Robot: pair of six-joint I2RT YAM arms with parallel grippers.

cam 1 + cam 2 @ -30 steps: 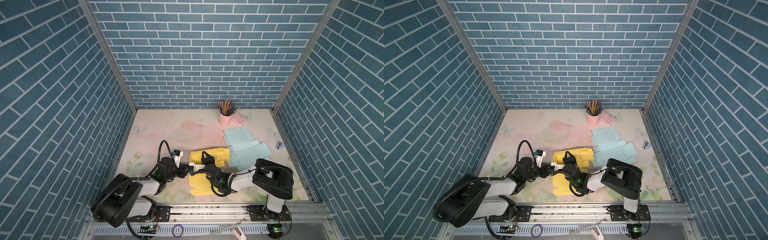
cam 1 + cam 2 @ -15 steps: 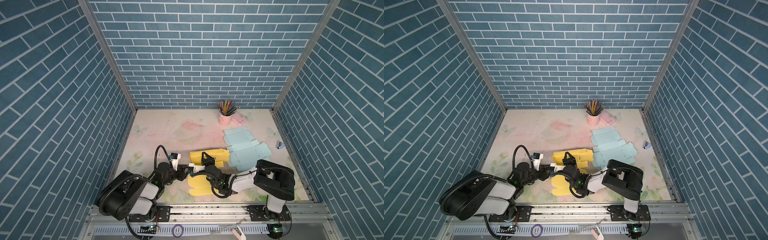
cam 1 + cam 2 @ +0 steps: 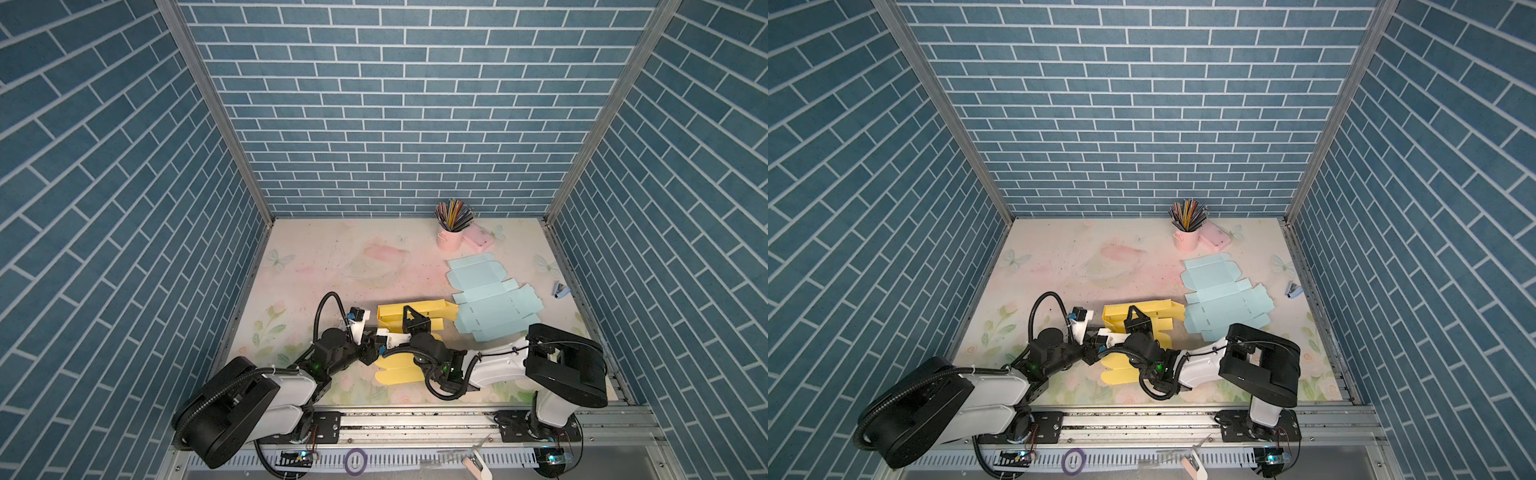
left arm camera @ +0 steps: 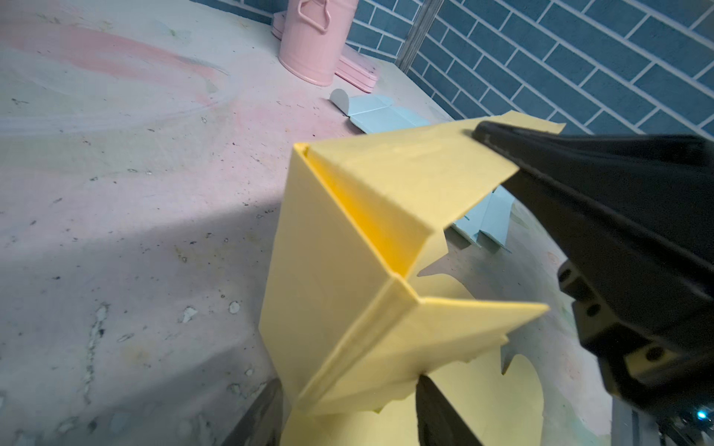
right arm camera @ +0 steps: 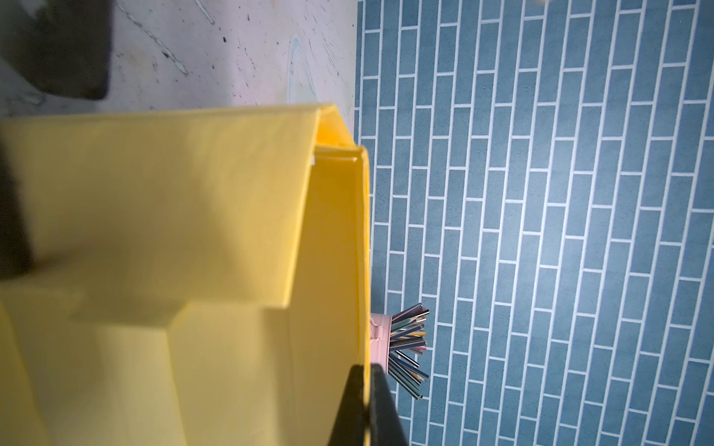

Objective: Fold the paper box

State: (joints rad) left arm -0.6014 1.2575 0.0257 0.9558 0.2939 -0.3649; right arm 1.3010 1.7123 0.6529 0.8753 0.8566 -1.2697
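Note:
A yellow paper box (image 3: 419, 311) (image 3: 1144, 309), partly folded, lies at the front middle of the table, with flat flaps (image 3: 399, 372) spread toward the front edge. My right gripper (image 5: 365, 368) (image 3: 409, 311) is shut on the box's upright far wall (image 5: 340, 251). It shows as a black wedge (image 4: 579, 200) in the left wrist view. My left gripper (image 4: 347, 382) (image 3: 374, 343) is open at the box's left end. Its fingers (image 4: 436, 413) stand on either side of a raised corner flap (image 4: 405, 340), apart from it.
A flat light-blue box blank (image 3: 490, 301) lies right of the yellow box and touches its right end. A pink cup of pencils (image 3: 450, 235) and a pink case (image 3: 478, 240) stand at the back right. A small blue clip (image 3: 560, 289) lies by the right wall.
My left gripper's jaws have widened. The right gripper has stayed shut on the box wall.

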